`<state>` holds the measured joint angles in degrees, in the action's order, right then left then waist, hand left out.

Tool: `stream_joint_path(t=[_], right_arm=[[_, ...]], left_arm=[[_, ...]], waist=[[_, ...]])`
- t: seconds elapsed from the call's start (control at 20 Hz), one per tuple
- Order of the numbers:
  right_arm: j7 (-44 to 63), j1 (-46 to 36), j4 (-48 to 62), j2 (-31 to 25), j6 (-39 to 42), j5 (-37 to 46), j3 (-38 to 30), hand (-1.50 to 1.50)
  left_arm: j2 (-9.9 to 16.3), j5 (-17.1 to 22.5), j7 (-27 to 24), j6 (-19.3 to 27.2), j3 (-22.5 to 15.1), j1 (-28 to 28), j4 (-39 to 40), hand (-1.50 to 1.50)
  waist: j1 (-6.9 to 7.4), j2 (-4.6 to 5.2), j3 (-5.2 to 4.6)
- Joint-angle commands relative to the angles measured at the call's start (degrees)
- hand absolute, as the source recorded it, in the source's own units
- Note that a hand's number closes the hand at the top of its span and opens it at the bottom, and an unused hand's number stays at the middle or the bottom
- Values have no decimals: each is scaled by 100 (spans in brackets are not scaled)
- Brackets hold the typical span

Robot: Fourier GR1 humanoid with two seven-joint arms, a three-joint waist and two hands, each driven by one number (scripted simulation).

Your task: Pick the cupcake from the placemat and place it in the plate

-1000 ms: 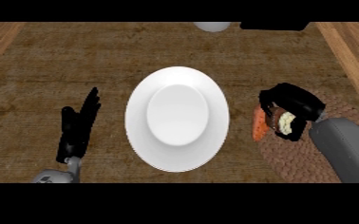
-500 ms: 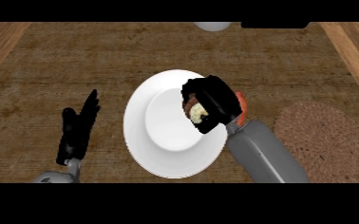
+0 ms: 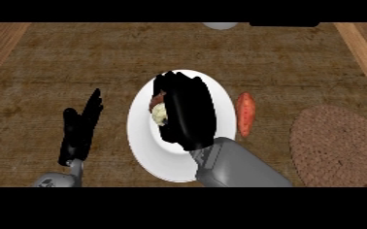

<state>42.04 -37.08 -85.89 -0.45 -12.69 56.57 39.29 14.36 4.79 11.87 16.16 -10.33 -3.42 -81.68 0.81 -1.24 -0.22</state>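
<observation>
head view, working from the near edge outward: you have the left hand [image 3: 80, 128] parked at the lower left, fingers straight and pointing up, holding nothing; it is only resting out of the way so the other arm has the counter to itself. your right forearm comes in from the bottom and its right hand [image 3: 188, 111] lies across the middle of the white plate [image 3: 143, 145], fingers curled round the cupcake [image 3: 158, 112], of which only a pale bit of frosting and a reddish edge peek out at the hand's left side. so the cupcake is over the plate, as i judge it, but not yet let go; whether it already touches the plate you cannot tell, since the hand hides its base. just beside the plate's right rim lies an orange sweet potato [image 3: 245, 113], apart from the hand. further right sits the brown round placemat [image 3: 335, 143], nothing on it. at the far edge a pale round thing [image 3: 219, 25] shows, too cut off to name.
</observation>
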Motion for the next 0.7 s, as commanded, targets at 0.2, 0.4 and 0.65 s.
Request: stream_joint_path(t=[0.2,0.4,0.65], right_arm=[[2423,-1085,267,44,-158,92,748,150],[1915,-1106,935,43,-237,-247,284,150],[1626,-1208,1835,44,-625,-531,466,150]], left_arm=[[-54,-25,-146,-118,108,57,-4,0],[-318,-266,-262,44,-48,-16,200,0],[-242,-225,-124,-91,69,103,-23,0]], waist=[[20,120,18],[-8,136,20],[35,142,21]])
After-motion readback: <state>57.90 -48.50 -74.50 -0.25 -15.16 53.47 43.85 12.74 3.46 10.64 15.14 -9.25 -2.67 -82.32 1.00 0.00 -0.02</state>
